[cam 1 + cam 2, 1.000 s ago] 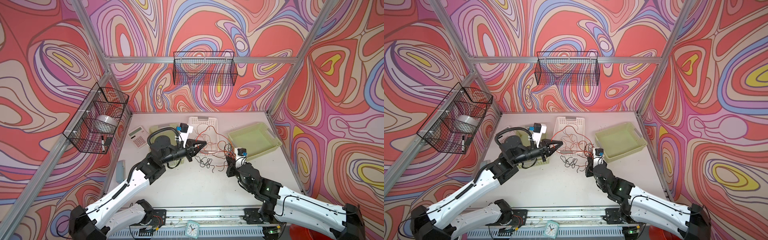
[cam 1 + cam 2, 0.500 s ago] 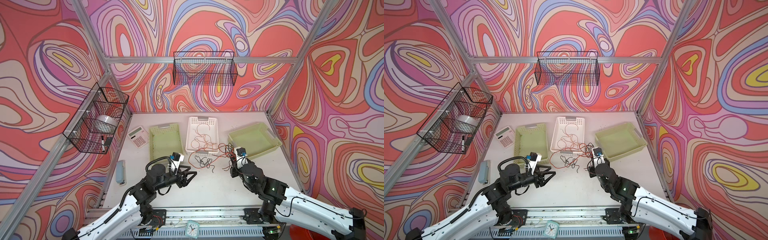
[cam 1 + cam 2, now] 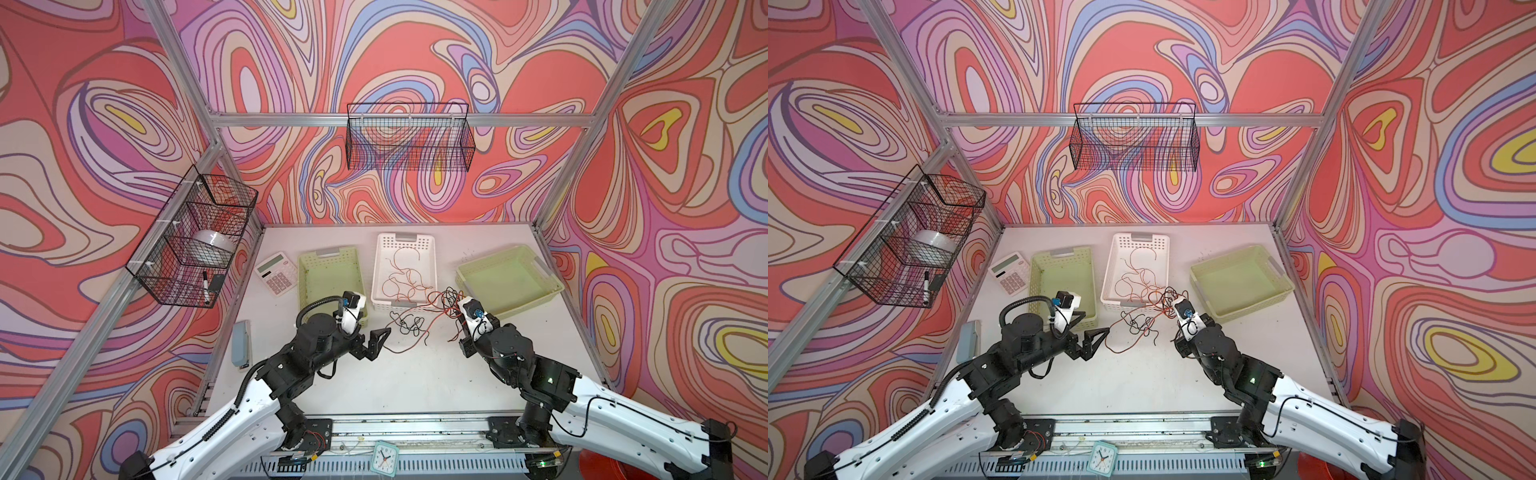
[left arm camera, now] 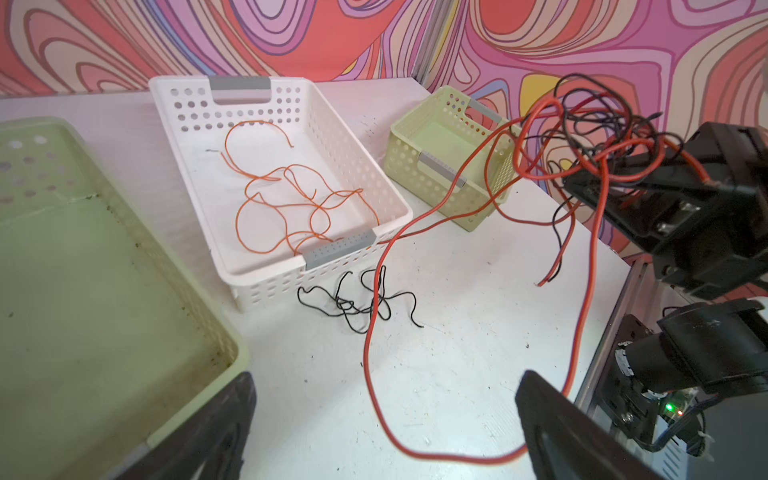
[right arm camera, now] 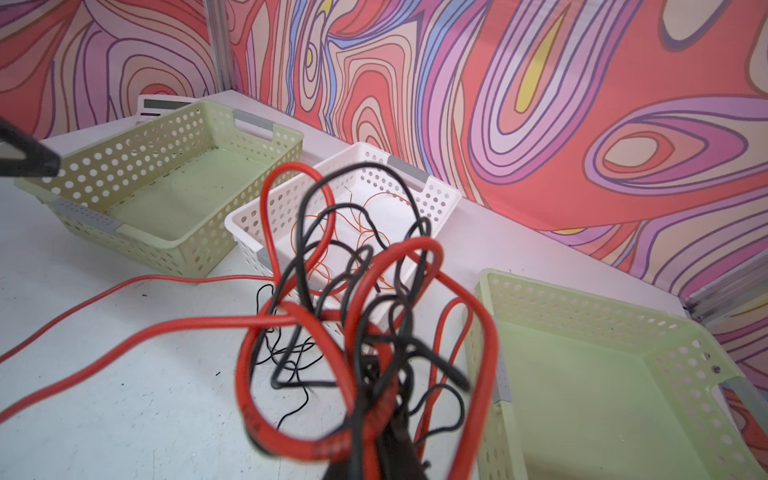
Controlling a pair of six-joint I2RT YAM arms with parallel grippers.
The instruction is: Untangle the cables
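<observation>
A knot of red and black cables (image 3: pixel 448 298) hangs from my right gripper (image 5: pixel 374 457), which is shut on it just in front of the white basket (image 3: pixel 405 237). One long red cable (image 4: pixel 368 353) runs from that knot through the air above the table toward my left gripper. It loops in the air close to the spread fingers (image 4: pixel 552 428) of my left gripper (image 3: pixel 376 343), and neither finger grips it. Loose black cables (image 3: pixel 407 326) lie on the table by the white basket's near wall. Thin orange cables (image 3: pixel 1138 274) lie inside that basket.
A pale green basket (image 3: pixel 330 253) stands left of the white one and another (image 3: pixel 548 278) to the right. A calculator (image 3: pixel 276 273) and a grey-blue block (image 3: pixel 242 343) lie at the left edge. Two black wire baskets hang on the walls. A small clock (image 3: pixel 384 457) sits at the front rail.
My left gripper has pulled back from beside the white basket toward the front and gone from shut to open. The red cable it held now hangs in a loop in the air by its open fingers. The right gripper stays shut on the knot.
</observation>
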